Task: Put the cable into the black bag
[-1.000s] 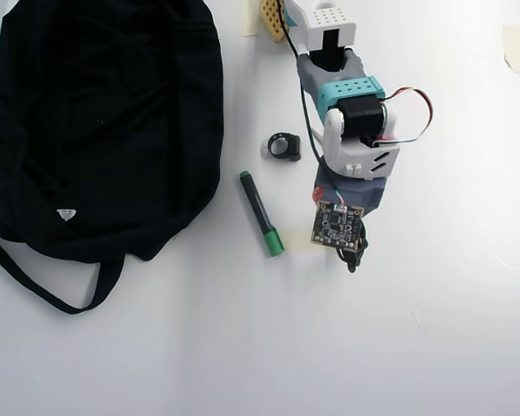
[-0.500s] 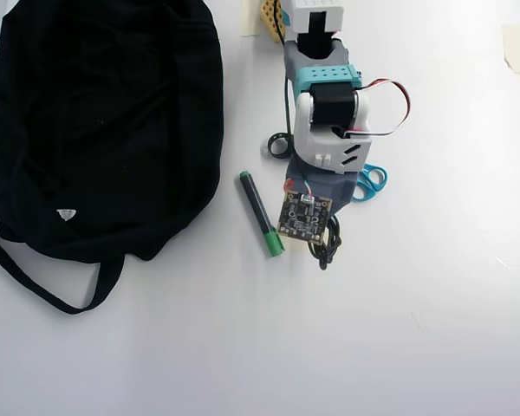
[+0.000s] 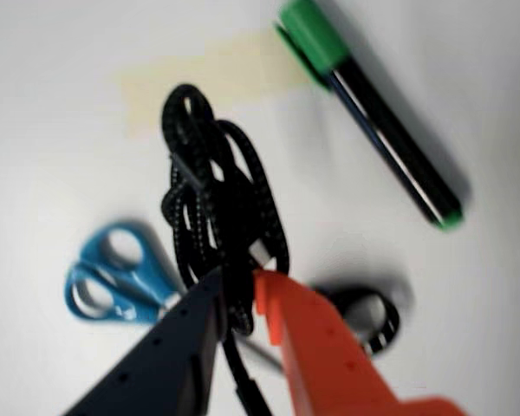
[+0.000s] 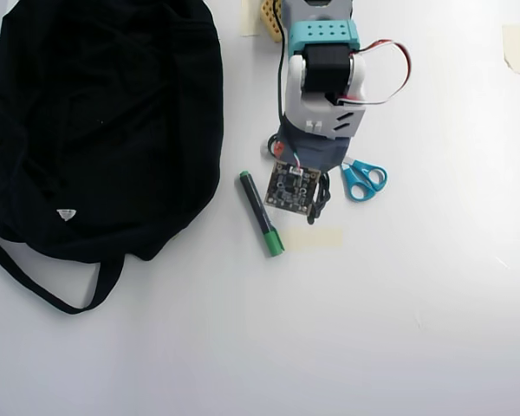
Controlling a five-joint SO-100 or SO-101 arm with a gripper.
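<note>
Orange plastic and dark plastic fill the bottom of the wrist view: the two fingers of the gripper (image 3: 238, 303) are pinched on the cable (image 3: 221, 217), whose braided black loops fan out from the jaws toward the upper middle of the frame. The grip looks narrow (only a few strands pass between the tips), so the likeliest trouble is the coil slipping loose or unwinding as it travels.

Just behind the fingers lie the blue scissors (image 3: 113, 282) at lower left and a small black ring (image 3: 377, 316) at lower right; a trailing loop could drag either along. Further up, the black-and-green marker (image 3: 373, 113) runs across the upper right, beside a strip of tape (image 3: 234, 74) on the table.

In the overhead view the cable (image 4: 321, 204) peeks out beside the wrist board near the centre, while the black bag (image 4: 104, 130) fills the upper left, well apart from it. The bag lies open with its dark inside facing up, so a release over it may simply leave the cable inside.
</note>
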